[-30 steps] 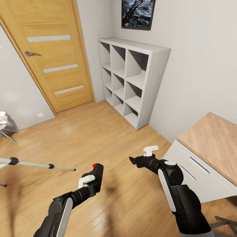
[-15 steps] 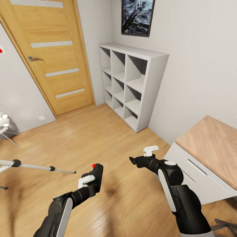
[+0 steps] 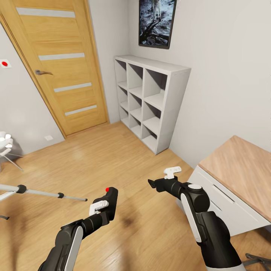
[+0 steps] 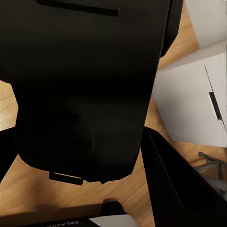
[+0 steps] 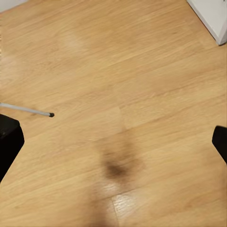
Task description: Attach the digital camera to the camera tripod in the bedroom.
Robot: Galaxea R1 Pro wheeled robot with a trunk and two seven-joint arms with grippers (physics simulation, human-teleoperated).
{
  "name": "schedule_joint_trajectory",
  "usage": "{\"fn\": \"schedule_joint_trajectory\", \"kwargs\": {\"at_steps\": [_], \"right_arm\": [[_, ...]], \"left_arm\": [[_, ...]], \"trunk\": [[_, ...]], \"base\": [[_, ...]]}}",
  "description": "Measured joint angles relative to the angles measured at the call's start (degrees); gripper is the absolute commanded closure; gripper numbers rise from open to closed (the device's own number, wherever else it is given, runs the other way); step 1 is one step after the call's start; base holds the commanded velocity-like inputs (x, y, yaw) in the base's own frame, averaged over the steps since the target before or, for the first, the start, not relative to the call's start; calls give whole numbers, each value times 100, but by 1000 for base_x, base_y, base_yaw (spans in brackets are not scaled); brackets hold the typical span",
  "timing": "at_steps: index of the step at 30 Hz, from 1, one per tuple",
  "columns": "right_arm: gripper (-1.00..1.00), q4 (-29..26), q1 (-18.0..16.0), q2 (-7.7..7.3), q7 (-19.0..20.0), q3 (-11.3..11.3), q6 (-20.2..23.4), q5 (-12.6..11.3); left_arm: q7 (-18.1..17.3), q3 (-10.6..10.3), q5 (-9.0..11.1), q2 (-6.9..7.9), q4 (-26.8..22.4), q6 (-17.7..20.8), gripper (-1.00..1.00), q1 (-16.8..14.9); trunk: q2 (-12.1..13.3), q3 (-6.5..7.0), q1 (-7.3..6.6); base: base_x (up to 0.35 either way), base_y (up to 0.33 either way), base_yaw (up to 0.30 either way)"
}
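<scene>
My left gripper (image 3: 107, 210) is shut on the digital camera (image 3: 111, 197), a small black body with a red dot on top, held low over the wood floor. In the left wrist view the camera (image 4: 85, 85) sits dark between the fingers (image 4: 182, 189). One silver-grey leg of the camera tripod (image 3: 45, 193), with black joints, reaches in from the left edge, its tip a short way left of the camera. Most of the rest of the tripod is out of view. My right gripper (image 3: 152, 184) hangs open and empty above the floor, its fingertips (image 5: 9, 142) wide apart, with the leg tip (image 5: 28, 110) beyond.
An oak door (image 3: 60, 67) stands at the back left, with white cube shelves (image 3: 150, 101) against the wall under a framed picture (image 3: 156, 22). A white drawer chest (image 3: 233, 180) with a wood top is close on my right. A grey metal frame (image 3: 259, 259) shows at the lower right corner.
The whole head view has shifted: door, shelves and chest sit lower in the picture, so the camera has tilted up. Both arms and the held camera keep their places.
</scene>
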Motion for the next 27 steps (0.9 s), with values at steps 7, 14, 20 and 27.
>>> {"fn": "schedule_joint_trajectory", "kwargs": {"at_steps": [7, 14, 20, 27], "right_arm": [[-100, 0, 0, 2, -2, 0, 1, 0], [-100, 0, 0, 0, -1, 0, 3, 1], [-100, 0, 0, 1, -2, 0, -2, 2], [-100, 0, 1, 0, -3, 0, -4, 3]], "left_arm": [[0, -1, -1, 0, 0, 0, 100, 0], [0, -1, -2, 0, 2, 0, 100, 0], [0, -1, -2, 0, 7, -2, 100, 0], [0, -1, -4, 0, 9, -1, 100, 1]], "trunk": [[281, 192, -154], [563, 385, -308], [804, 550, -440], [1086, 743, -594]], "base": [[0, 0, 0], [0, 0, 0], [0, 0, 0], [0, 0, 0]]}}
